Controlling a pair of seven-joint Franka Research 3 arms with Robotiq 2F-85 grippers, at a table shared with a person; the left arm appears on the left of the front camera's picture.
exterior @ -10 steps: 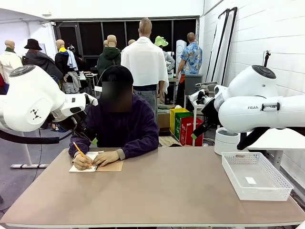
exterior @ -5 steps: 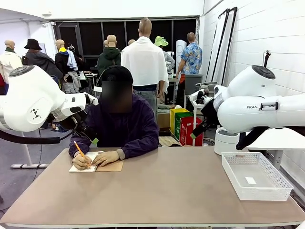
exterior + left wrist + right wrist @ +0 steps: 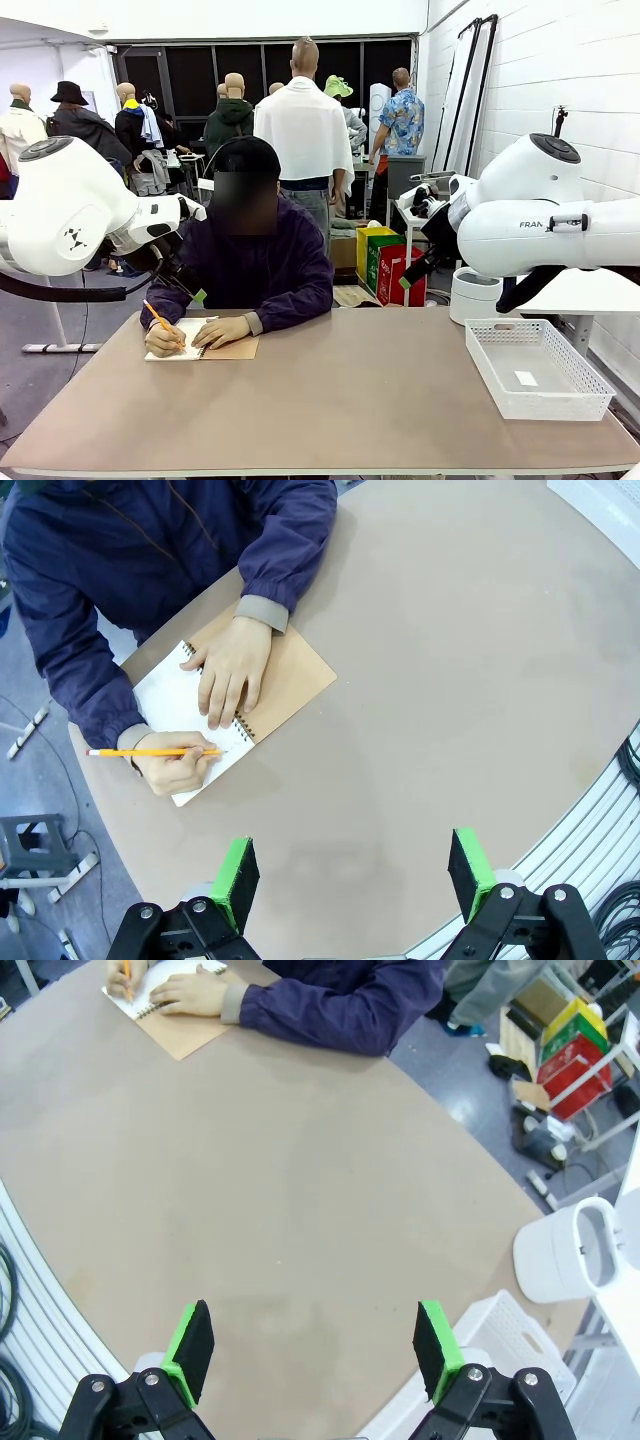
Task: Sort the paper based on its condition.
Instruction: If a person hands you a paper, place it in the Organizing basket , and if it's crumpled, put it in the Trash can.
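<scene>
The left gripper (image 3: 353,875) hangs high over the tan round-edged table (image 3: 450,680), its 2 green-padded fingers spread wide with nothing between them. Beyond it, a person in a dark blue jacket (image 3: 150,550) sits at the far edge. The person's right hand (image 3: 172,770) grips a yellow pencil (image 3: 150,752) with its tip on a white sheet of paper (image 3: 165,695). The person's left hand (image 3: 232,670) lies flat across the sheet and the coil of a spiral-bound notebook with a brown card cover (image 3: 295,675). The sheet rests on the notebook at the table's far left as seen from the front, with 1 edge along the coil; whether it is bound or loose cannot be told. The right gripper (image 3: 312,1348) is also spread wide and empty, above bare tabletop and well apart from the notebook. Near it, at the table's right end, sits a white plastic lattice basket (image 3: 490,1335) with a small white slip (image 3: 525,378) on its floor. A white cylindrical bin (image 3: 562,1255) stands on the table at its far edge near the basket
</scene>
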